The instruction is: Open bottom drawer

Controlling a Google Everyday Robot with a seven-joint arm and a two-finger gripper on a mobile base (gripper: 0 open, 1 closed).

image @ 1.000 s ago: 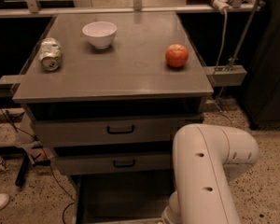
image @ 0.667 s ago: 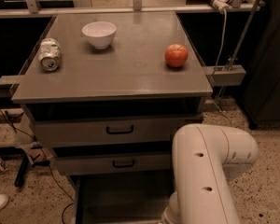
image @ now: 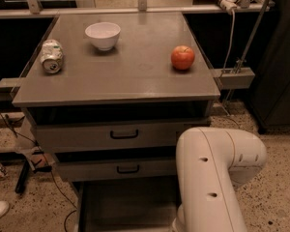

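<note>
The grey cabinet (image: pixel 116 88) shows two drawer fronts with black bar handles: the widest upper one (image: pixel 124 135) and the mid-sized one (image: pixel 128 169) below it. Under them the bottom drawer (image: pixel 128 202) stands pulled out towards me, and I look down onto its bare grey floor. Its front and small handle lie past the lower edge of the view. My white arm (image: pixel 212 178) fills the lower right, next to the drawer's right side. My gripper is out of view below the frame.
On the cabinet top are a white bowl (image: pixel 103 35), a red apple (image: pixel 182 57) and a crushed can (image: pixel 51 56) lying on its side. Cables and a black stand leg (image: pixel 24 175) lie on the speckled floor at left. A dark cabinet (image: pixel 280 81) stands at right.
</note>
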